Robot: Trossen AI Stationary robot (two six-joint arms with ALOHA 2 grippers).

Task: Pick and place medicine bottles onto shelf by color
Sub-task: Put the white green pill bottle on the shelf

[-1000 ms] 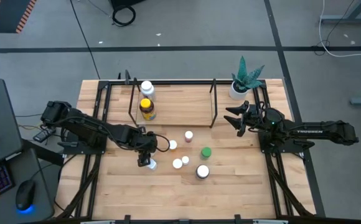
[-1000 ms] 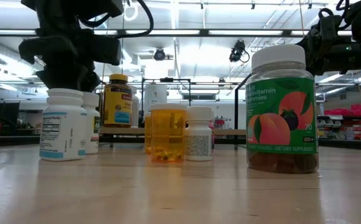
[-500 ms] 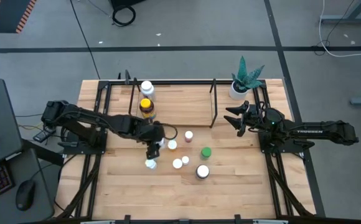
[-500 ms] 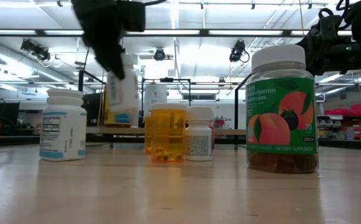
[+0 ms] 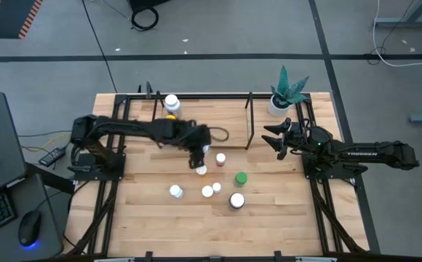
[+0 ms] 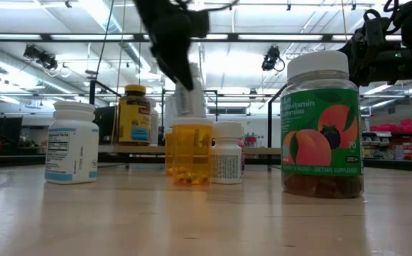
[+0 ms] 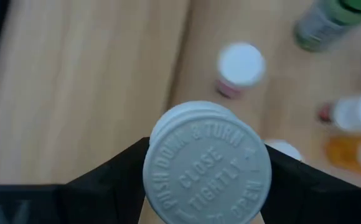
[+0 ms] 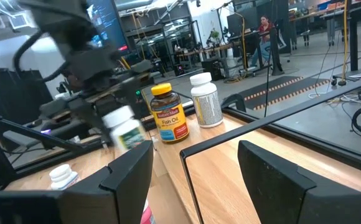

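My left gripper [image 5: 198, 154] hangs over the middle of the table, shut on a small white medicine bottle [image 6: 186, 94] with a white cap [image 7: 206, 165]. It sits just near of the shelf [image 5: 211, 120], a light-wood board in black uprights. On the shelf's left end stand a white-capped bottle [image 5: 171, 102] and the amber yellow-capped one [image 8: 169, 118]. Several more bottles stand on the table, among them a green-capped one [image 5: 240, 178], a pink one [image 5: 220, 158] and a white one [image 5: 176, 191]. My right gripper [image 5: 273, 138] is open, in the air off the shelf's right end. My left gripper pinches the white bottle at its cap end [image 7: 162, 155], one finger [image 7: 109, 180] on each side of the cap. The fingers come from above, pointing down. The bottle is lifted clear of the table and hangs tilted below them [image 6: 188, 99].
A white pot with a green plant [image 5: 287, 91] stands at the far right corner behind my right arm. A large white-capped jar [image 5: 236, 201] stands near the table's near middle. Bare shelf board lies right of the two shelved bottles. A person shows far off in the room [image 8: 264, 28].
My left gripper has risen from the table's near-left group with the white bottle. It has carried the bottle clear of the table toward the right and far side, up to the shelf's front. The bottle has tipped in the hold. Its white neighbour stays where it was.
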